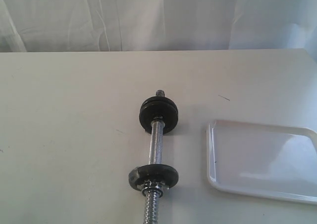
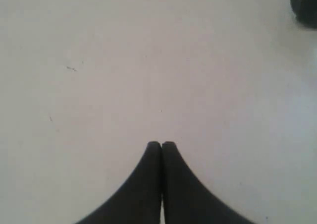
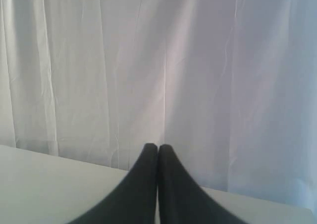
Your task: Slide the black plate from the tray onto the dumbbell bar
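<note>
Well apart from the closed left end effector lies, perhaps, a black plate.

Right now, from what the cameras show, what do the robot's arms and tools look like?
Only the tips show. The left tool and the right tool look alike: two smooth, matte black fingers, broad at the base, curving inward to narrow, rounded ends. No cables, markings or labels are visible. The arms themselves are out of every view.
</note>
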Controlling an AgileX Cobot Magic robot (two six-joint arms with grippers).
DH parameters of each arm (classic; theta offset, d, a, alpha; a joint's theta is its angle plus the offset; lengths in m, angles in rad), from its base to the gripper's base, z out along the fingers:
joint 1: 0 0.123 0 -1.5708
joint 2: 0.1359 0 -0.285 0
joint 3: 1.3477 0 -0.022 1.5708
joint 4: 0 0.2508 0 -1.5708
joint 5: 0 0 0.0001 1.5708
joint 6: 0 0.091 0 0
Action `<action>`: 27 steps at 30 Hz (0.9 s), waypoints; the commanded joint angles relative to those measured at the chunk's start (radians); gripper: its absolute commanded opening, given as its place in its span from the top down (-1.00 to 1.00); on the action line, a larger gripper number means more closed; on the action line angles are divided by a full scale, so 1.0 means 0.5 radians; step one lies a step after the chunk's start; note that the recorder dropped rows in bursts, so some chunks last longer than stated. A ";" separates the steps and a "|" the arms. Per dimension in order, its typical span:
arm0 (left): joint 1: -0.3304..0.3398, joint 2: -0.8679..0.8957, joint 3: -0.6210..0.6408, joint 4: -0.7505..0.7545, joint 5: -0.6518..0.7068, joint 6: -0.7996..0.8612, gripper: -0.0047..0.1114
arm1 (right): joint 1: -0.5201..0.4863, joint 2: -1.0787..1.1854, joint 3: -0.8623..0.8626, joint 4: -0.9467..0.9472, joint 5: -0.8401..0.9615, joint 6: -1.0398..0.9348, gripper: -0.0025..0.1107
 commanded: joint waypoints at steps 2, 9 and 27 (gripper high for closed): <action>0.101 -0.021 0.019 0.003 -0.464 0.011 0.92 | -0.009 -0.002 0.006 0.000 -0.022 0.011 0.96; 0.184 -0.021 0.019 0.084 -0.566 0.011 0.92 | -0.009 -0.002 0.006 0.000 -0.022 0.011 0.96; 0.184 -0.021 0.019 0.084 -0.173 0.011 0.92 | -0.009 -0.002 0.002 0.000 -0.015 0.032 0.96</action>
